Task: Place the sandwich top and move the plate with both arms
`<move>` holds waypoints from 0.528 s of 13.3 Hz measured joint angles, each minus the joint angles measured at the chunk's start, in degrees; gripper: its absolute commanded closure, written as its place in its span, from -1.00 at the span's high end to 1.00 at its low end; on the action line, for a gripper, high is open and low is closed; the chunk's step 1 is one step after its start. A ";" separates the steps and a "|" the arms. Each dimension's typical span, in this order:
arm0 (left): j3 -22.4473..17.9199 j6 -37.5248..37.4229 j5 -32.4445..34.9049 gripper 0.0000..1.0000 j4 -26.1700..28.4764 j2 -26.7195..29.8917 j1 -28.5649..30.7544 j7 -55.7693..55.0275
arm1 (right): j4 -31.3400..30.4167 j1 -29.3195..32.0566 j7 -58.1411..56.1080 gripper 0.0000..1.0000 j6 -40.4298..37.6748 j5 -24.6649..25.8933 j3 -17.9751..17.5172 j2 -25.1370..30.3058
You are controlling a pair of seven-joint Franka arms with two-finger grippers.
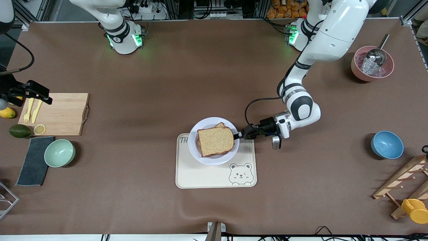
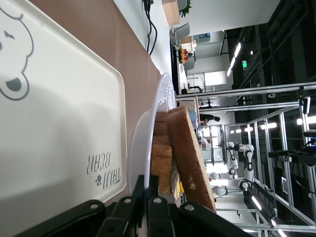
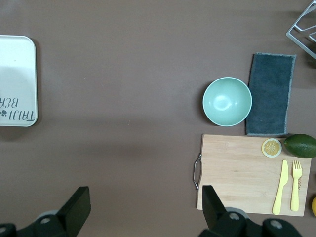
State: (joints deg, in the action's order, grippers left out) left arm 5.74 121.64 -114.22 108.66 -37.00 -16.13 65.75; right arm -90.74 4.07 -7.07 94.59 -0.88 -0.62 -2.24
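Bread slice (image 1: 215, 141), brown and speckled, tops a small stack on the round pale plate (image 1: 208, 160), which is held above the cream tray (image 1: 207, 175) with the bear drawing, overhanging the tray's edge at 12 o'clock in the front view. At 9 o'clock from the tray, toward the right arm's end of the table, the right gripper (image 1: 40, 96) hangs over the corner of a wooden cutting board (image 1: 63, 113), its fingers (image 3: 77, 210) spread wide and empty. A yellow knife and fork (image 1: 32, 109) lie on that board beside a lemon slice (image 1: 39, 129); an avocado (image 1: 19, 131) rests on the board's corner, with a green bowl (image 1: 59, 153) and a dark cloth (image 1: 33, 160) nearer the camera. At the plate's 3 o'clock edge, the left gripper (image 1: 239, 135) is clamped shut on the plate's rim, its body lying nearly level with the table. The left wrist view shows the rim caught between the closed jaws, with the stacked bread edge-on just above; something yellowish shows between the slices, though what it is cannot be made out. At 2 o'clock from the tray, a pink bowl (image 1: 357, 67) holds ice and a metal scoop (image 1: 377, 53). A blue bowl (image 1: 387, 144) stands at 3 o'clock, near a wooden rack (image 1: 401, 180) and a yellow cup (image 1: 415, 210).
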 measured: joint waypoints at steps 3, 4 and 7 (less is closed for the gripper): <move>-0.06 0.06 0.00 -1.00 -1.18 -2.20 1.45 -1.23 | 0.00 0.00 0.00 1.00 -0.02 0.00 -0.01 0.00; -0.07 0.06 0.00 -1.00 -2.10 -3.39 1.56 -1.28 | 0.00 0.00 0.00 1.00 -0.02 0.00 -0.01 0.00; -0.24 0.10 0.14 -1.00 -3.92 -6.14 1.59 -1.29 | 0.00 0.00 0.00 1.00 -0.21 0.00 -0.08 0.00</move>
State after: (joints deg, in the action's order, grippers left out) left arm 5.51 121.74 -114.08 104.74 -43.14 -14.54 64.46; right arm -90.74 4.07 -7.07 94.38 -0.88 -0.70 -2.24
